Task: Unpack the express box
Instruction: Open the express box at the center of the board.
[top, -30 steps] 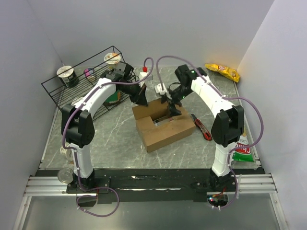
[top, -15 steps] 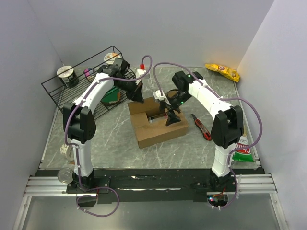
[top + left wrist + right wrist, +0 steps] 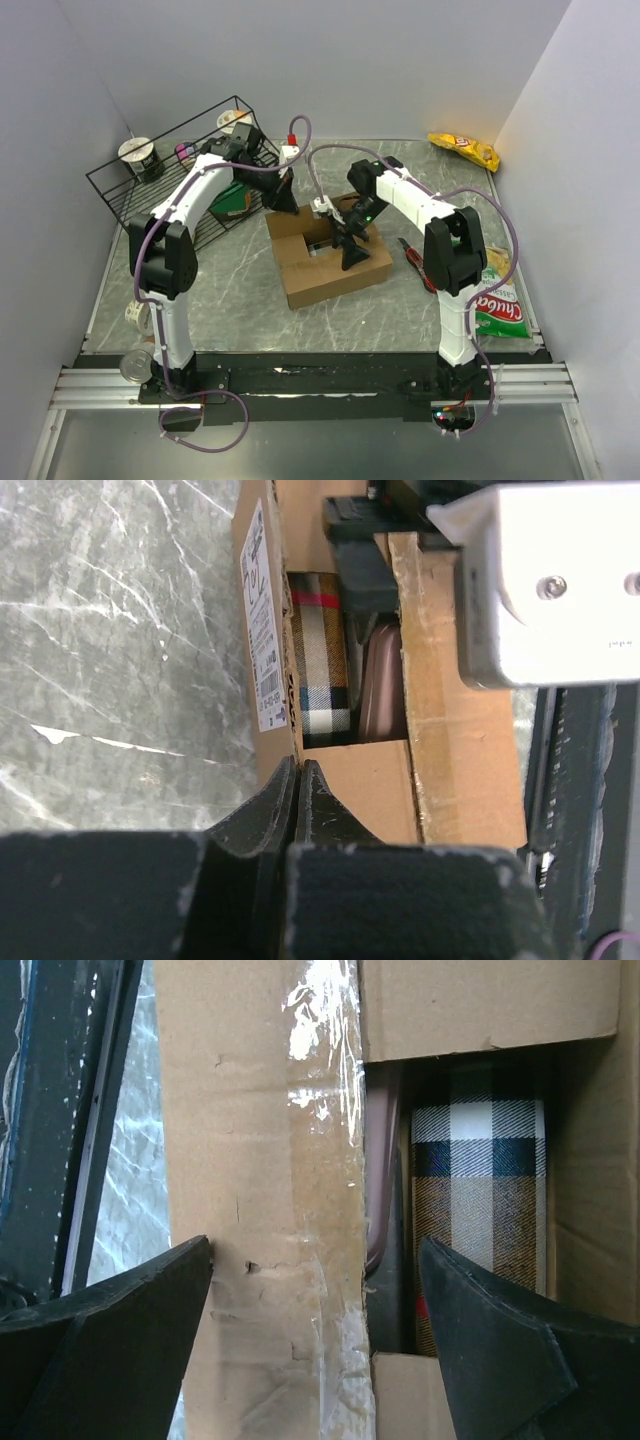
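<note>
Left fingers (image 3: 262,815) are pressed together. The top edge of the express box's (image 3: 330,285) side wall runs straight into the slit between them, so they look pinched on that cardboard. Right fingers (image 3: 110,1310) stand wide apart and hold nothing; one hangs at the outer side of a taped flap, the other over the opening.

From the overhead camera I see the left arm (image 3: 195,205) rise from its base, bend at the elbow and arch to the right, wrist tipped down at the box's far left corner. The right arm (image 3: 425,205) climbs from its base, folds at the elbow and reaches left, wrist pointing down into the middle of the box. The box sits near the centre of the worktop (image 3: 240,290), slightly skewed, with its top open between the two wrists.

Inside lies a plaid item (image 3: 480,1200) in tan, black, white and red, with a dull pinkish-brown thing (image 3: 380,680) beside it. A white label (image 3: 263,630) is stuck on the outer wall; I can see lines of print and a barcode-like patch, but they are too small to read. Clear tape (image 3: 325,1020) shines along the flap.

On the right edge of the worktop a green bag (image 3: 500,315) shows white lettering that begins "Chub". A yellow bag (image 3: 465,150) in the far right corner carries a logo I cannot make out.
</note>
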You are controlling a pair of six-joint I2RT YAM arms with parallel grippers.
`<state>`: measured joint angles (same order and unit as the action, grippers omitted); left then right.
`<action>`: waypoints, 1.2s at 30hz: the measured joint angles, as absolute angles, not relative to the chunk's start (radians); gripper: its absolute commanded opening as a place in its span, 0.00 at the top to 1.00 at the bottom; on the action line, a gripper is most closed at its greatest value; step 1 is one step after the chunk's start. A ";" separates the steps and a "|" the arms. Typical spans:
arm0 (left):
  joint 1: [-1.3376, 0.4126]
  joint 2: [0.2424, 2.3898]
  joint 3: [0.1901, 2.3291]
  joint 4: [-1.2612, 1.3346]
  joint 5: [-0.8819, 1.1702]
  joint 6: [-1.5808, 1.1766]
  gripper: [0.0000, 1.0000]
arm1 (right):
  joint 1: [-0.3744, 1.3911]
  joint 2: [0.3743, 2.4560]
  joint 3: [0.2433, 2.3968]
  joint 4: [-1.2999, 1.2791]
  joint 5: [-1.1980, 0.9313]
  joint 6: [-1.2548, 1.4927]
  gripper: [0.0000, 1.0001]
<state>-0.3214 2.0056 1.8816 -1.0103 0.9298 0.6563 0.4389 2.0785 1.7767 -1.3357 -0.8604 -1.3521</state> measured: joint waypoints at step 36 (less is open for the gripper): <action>-0.291 2.021 1.763 -0.710 0.901 0.251 0.99 | 0.520 1.749 1.567 -1.206 -0.743 -1.178 1.00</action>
<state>-0.2913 2.0209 1.7630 -0.7101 0.9009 0.2512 0.5201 1.7489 1.5673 -1.2057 -0.7429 -1.1782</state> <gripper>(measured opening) 0.029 0.038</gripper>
